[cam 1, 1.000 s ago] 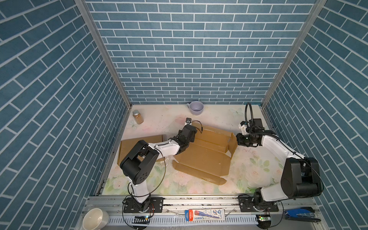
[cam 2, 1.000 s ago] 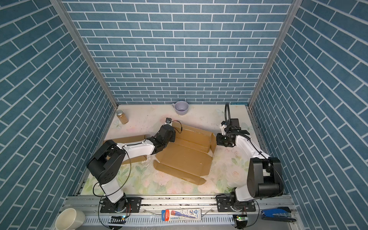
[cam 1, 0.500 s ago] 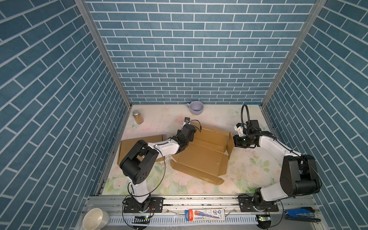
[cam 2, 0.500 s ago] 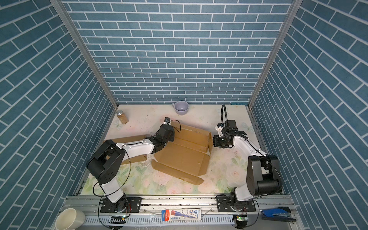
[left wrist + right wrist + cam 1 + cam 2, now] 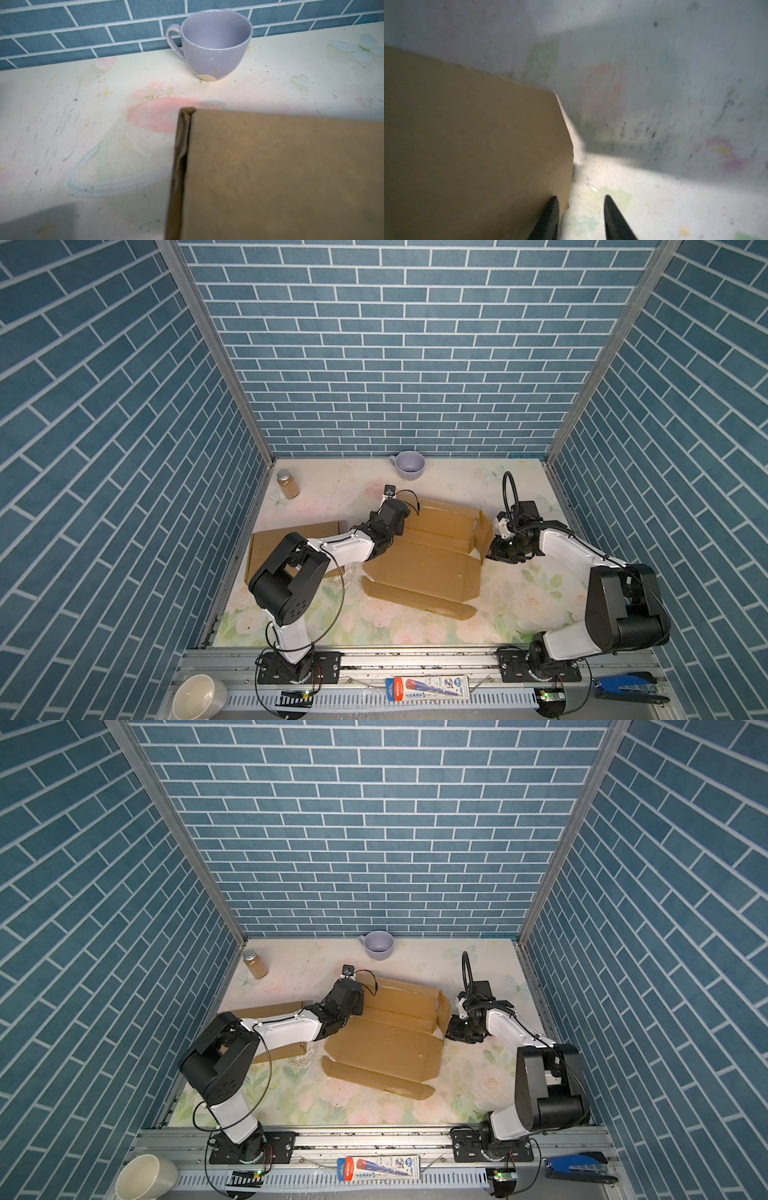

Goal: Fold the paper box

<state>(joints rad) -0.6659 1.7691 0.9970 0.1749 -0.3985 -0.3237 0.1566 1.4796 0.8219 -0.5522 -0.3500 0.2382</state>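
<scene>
The paper box point(image 5: 424, 568) lies unfolded and mostly flat in the middle of the surface point(image 5: 519, 601), with its right side flap point(image 5: 485, 531) standing up. The right gripper point(image 5: 580, 199) sits just outside that flap, its fingers apart with nothing between them and one finger against the cardboard. The left gripper point(image 5: 397, 512) is closed at the box's far left corner. Whether it pinches the cardboard cannot be told.

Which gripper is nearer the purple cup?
Left. The left gripper is at the far edge of the paper box, before the purple cup; the right gripper is at its right flap, farther off.
</scene>
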